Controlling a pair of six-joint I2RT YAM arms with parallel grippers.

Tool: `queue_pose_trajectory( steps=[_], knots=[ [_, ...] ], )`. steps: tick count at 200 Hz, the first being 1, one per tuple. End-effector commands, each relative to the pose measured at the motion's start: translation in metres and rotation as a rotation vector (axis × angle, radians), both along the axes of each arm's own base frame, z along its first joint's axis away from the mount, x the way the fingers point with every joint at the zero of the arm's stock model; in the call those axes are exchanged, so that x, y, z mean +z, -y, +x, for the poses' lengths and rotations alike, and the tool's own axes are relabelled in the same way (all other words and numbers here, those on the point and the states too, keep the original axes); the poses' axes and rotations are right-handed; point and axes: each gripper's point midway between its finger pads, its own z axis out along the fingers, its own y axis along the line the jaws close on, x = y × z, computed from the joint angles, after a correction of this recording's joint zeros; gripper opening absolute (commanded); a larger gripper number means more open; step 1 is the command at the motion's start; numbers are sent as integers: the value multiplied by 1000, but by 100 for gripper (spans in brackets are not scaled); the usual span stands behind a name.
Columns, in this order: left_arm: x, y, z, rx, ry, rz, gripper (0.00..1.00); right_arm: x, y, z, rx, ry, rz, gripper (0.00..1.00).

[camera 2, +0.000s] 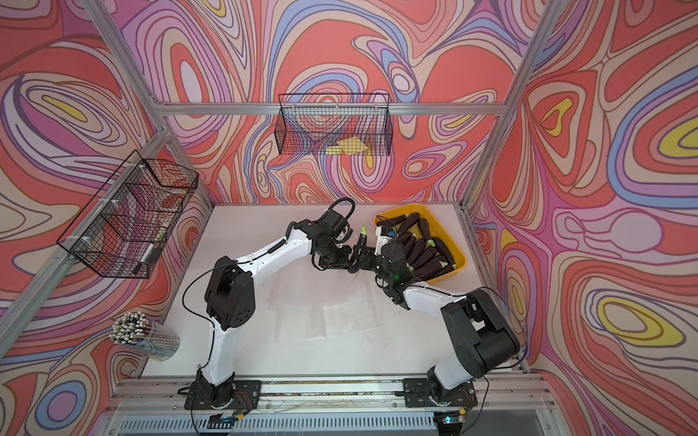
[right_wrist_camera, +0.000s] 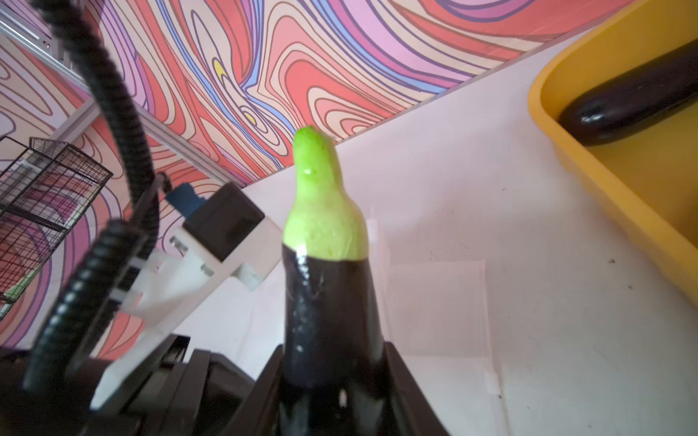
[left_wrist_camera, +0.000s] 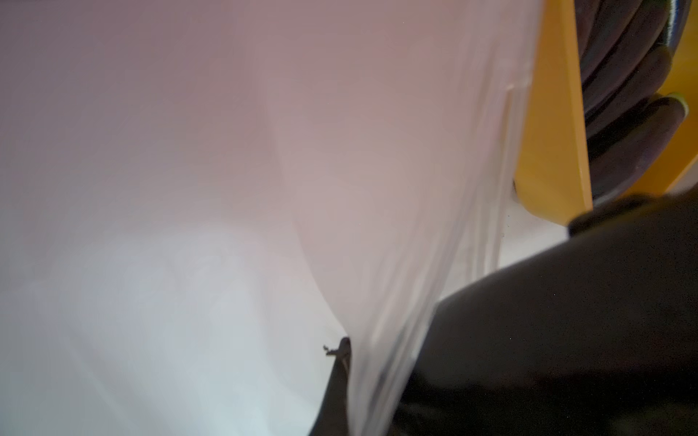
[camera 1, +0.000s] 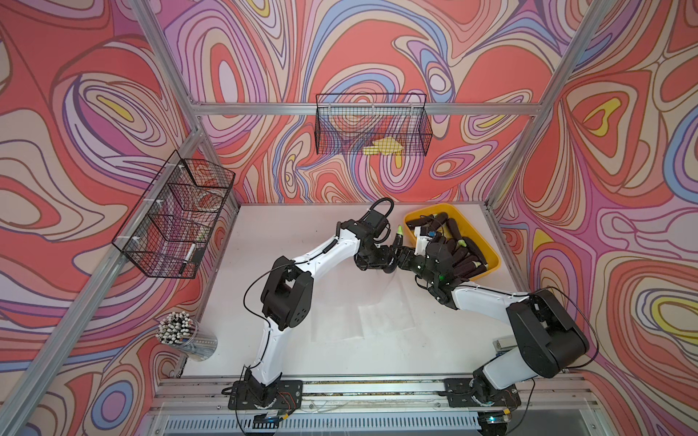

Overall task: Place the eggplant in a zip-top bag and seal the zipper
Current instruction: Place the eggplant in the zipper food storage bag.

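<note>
Table; wrist-view eggplant between right jaws

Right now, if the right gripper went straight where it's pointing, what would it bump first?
Probably the white table near the back wall, though depth is unclear. The eggplant in the right gripper leads; the left arm sits close beside.

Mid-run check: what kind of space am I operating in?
Most likely a robot data-collection cell, not a kitchen: aluminium frame, swirl-printed walls, and a yellow bin of look-alike eggplants.
</note>
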Motion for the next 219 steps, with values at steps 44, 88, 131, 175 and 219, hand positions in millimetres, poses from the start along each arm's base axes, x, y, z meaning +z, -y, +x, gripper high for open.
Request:
queue_pose_trajectory(
  steps=[44,88,131,175,219],
  knots=[
    [24,-4,3,64,49,-69,0,-3,-21,-30,160,-133,6,25],
    [32,2,4,83,55,-126,0,-29,-18,-40,157,-240,0,25],
    [37,-10,8,116,124,-93,0,-44,-20,-51,168,-343,-24,25],
    [47,-3,1,53,179,-69,0,-55,-20,-48,148,-454,-58,26],
    [44,-5,-15,30,187,-22,0,-63,-41,-31,178,-578,-33,31]
  ],
)
